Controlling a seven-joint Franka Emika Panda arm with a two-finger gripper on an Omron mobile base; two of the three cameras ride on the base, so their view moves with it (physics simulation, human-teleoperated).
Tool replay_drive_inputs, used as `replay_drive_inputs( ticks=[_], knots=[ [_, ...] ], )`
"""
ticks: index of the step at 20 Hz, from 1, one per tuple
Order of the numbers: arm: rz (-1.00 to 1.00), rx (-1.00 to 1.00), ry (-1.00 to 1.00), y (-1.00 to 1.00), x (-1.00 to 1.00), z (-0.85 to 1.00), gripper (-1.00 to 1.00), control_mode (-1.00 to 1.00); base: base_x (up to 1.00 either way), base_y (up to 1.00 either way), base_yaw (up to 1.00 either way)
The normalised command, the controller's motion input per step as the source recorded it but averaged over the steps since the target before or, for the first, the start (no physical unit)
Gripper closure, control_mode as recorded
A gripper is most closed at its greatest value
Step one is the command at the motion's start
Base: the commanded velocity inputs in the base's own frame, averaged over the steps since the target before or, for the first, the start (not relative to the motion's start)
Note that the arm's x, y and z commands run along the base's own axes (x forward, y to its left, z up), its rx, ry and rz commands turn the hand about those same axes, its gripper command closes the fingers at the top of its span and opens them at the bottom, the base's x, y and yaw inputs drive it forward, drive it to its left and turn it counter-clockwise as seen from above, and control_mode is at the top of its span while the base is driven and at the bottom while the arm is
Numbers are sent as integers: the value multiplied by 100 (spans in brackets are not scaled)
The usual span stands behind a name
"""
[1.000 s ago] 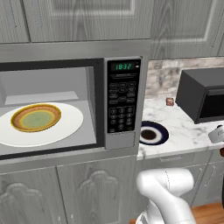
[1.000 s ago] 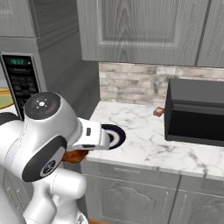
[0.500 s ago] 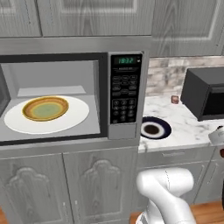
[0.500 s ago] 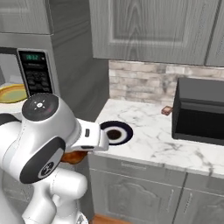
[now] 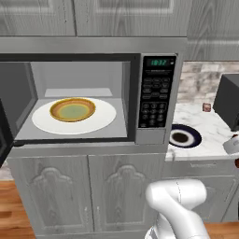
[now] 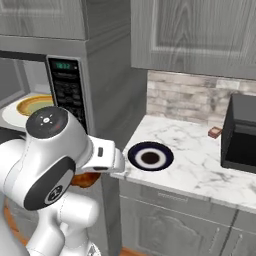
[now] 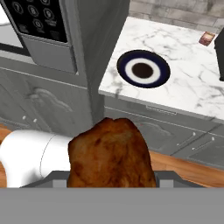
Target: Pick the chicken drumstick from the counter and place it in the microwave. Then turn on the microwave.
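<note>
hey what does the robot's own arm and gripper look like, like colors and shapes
The arm is glossy white with smooth, rounded, tube-like segments, dark round joint caps, and a small emblem on one dark cap. The hand housing is white with a small dark slot. The gripper has two dark fingers with lighter grey pads.

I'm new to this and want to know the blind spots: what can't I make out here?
- Microwave keypad labels: too small in the left base view.
- Drumstick's lower end: hidden by the hand view's bottom band.
- Black box appliance: cut off by the right base view's edge.
</note>
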Motion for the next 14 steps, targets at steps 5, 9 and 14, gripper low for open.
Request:
replay_drive_inputs(
  ticks=[5,9,14],
  knots=[
    [0,0,0,0,0,0,100,100,-32,53,19],
    [0,0,0,0,0,0,100,100,-41,50,15],
    [0,0,0,0,0,0,100,100,-40,50,18]
  ],
)
